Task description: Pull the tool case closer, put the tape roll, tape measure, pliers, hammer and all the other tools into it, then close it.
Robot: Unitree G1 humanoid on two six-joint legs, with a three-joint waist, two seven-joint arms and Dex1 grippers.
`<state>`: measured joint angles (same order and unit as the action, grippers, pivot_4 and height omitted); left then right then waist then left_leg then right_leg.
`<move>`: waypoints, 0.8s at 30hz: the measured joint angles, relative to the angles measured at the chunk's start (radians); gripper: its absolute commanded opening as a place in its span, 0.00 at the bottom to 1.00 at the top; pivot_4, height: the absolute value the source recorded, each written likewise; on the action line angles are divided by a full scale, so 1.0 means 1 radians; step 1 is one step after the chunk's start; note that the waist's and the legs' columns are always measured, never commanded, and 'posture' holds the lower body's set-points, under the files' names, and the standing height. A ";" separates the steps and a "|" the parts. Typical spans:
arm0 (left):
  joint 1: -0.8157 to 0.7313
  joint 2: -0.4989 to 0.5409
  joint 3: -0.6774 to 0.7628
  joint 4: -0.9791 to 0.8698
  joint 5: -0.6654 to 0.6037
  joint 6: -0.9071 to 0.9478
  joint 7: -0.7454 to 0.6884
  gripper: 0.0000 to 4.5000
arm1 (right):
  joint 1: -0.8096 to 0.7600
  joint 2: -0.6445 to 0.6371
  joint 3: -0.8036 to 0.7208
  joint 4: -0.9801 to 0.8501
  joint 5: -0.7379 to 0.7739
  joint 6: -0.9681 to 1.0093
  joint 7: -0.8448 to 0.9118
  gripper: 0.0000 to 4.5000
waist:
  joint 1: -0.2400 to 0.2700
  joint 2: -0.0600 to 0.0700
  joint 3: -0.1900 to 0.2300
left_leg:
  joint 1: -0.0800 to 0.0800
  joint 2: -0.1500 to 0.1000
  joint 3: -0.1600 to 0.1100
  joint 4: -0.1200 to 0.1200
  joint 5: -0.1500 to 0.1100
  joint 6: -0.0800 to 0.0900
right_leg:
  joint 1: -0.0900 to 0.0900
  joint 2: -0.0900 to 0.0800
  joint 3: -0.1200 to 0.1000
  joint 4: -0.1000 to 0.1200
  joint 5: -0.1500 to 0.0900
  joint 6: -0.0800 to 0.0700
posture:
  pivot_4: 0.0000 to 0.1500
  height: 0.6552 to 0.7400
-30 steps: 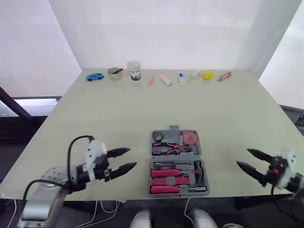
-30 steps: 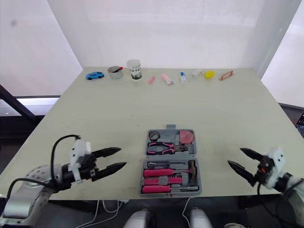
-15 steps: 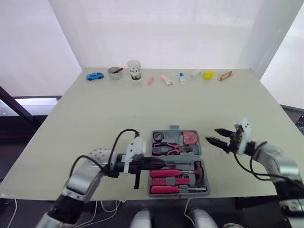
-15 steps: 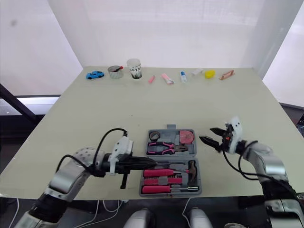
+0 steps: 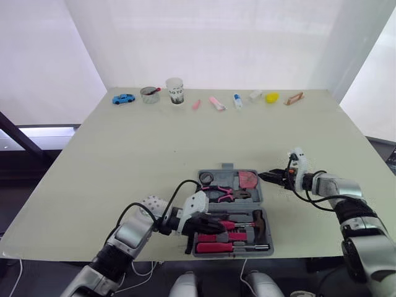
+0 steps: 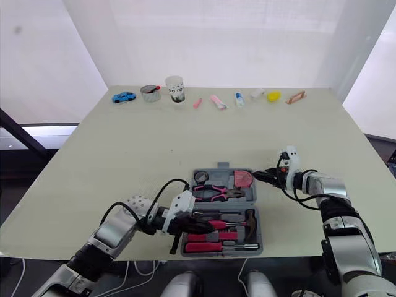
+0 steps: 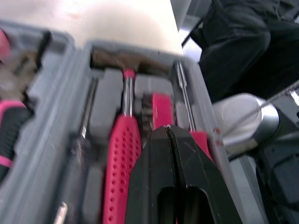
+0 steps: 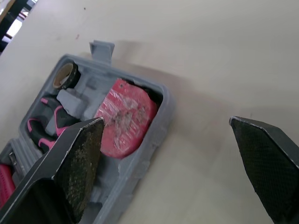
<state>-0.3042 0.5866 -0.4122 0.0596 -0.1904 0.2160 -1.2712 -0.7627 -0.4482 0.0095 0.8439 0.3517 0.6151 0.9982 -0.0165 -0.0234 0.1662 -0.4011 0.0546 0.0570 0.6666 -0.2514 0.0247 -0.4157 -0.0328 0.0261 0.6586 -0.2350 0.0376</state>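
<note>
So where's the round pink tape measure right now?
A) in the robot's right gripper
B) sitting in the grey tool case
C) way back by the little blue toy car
B: the tape measure lies in a corner pocket of the tool case, and the right gripper is open beside the case with nothing in it.

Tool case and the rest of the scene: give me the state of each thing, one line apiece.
Case: open, lying flat.
Tape roll: seated in its slot.
Tape measure: seated in its slot.
Pliers: seated in the case.
Hammer: seated in the case.
Left end effector: shut, over the case's near half.
Right end effector: open, beside the tape measure's corner.
Cup: upright.
</note>
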 measured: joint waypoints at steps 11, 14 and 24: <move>-0.008 -0.044 -0.027 0.063 0.048 -0.092 -0.012 0.01 | -0.130 0.089 0.010 0.214 -0.072 -0.014 0.114 1.00 | -0.007 0.001 -0.002 | 0.002 0.001 0.001 0.000 0.000 0.000 | 0.001 0.000 0.001 0.002 0.000 0.000 | 1.00 1.00; -0.004 -0.043 -0.025 0.063 0.048 -0.093 -0.013 0.01 | -0.146 0.103 0.001 0.252 -0.083 -0.029 0.135 1.00 | -0.012 0.001 -0.003 | 0.003 0.001 0.001 0.000 0.000 0.000 | 0.001 0.000 0.001 0.002 0.000 0.000 | 1.00 1.00; 0.008 -0.049 -0.019 0.058 0.048 -0.090 -0.012 0.01 | -0.151 0.153 -0.068 0.312 -0.087 -0.069 0.172 1.00 | -0.026 0.003 -0.003 | 0.003 0.001 0.001 0.000 0.000 0.000 | 0.001 0.000 0.001 0.002 0.000 0.000 | 1.00 1.00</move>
<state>-0.2962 0.5376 -0.4317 0.1172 -0.1427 0.1257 -1.2835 -0.9141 -0.2955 -0.0583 1.1559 0.2643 0.5457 1.1697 -0.0428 -0.0205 0.1628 -0.3984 0.0553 0.0577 0.6665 -0.2515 0.0247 -0.4148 -0.0324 0.0273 0.6610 -0.2349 0.0377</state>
